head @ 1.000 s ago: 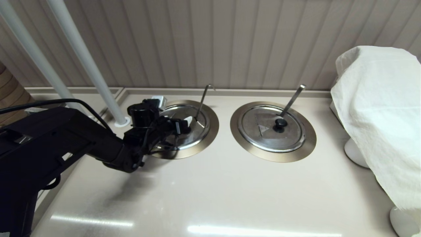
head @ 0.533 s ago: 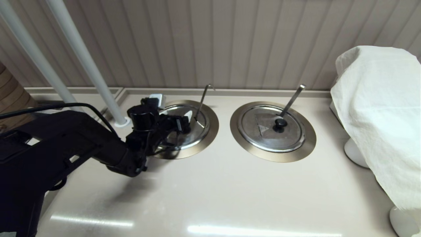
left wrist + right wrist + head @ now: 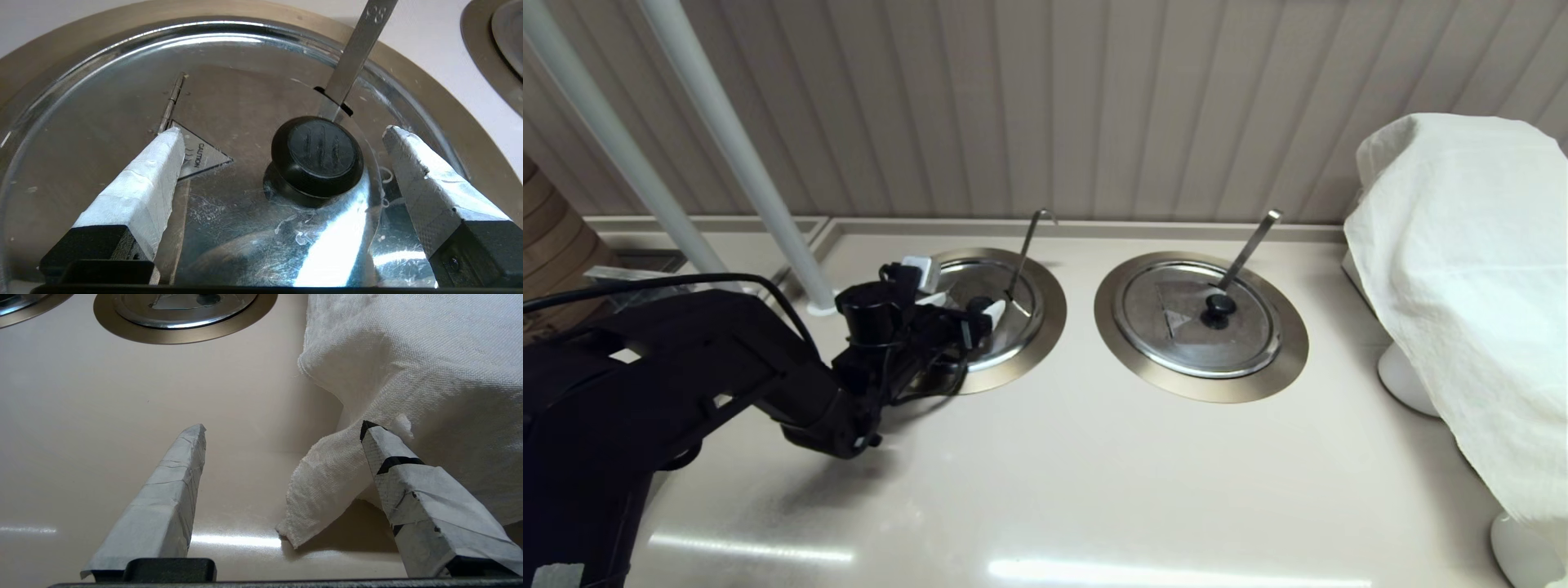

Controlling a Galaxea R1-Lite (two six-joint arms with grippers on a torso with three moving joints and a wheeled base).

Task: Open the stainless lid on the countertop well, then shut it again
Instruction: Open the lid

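The stainless lid (image 3: 1005, 282) lies flat in the countertop well (image 3: 1049, 314), the left of the two wells. Its thin hook-tipped rod (image 3: 1027, 245) sticks up through the edge notch. My left gripper (image 3: 958, 291) hovers just above the lid, open. In the left wrist view the black knob (image 3: 318, 153) sits between the taped fingers (image 3: 143, 192), nearer one finger and touching neither. The lid (image 3: 229, 98), the rod (image 3: 355, 53) and the bronze ring (image 3: 449, 114) show there too. My right gripper (image 3: 282, 426) is open and holds nothing, low over the counter at the right.
The twin well (image 3: 1201, 327) with its lid, knob and flat straight handle (image 3: 1250, 245) lies to the right. A white cloth (image 3: 1470, 286) drapes over something at the right edge, close to my right gripper's fingers (image 3: 392, 469). Two white poles (image 3: 727, 147) rise at the back left.
My left arm has barely moved. The black knob, hidden behind the fingers before, now shows between them. The lid has stayed flat.
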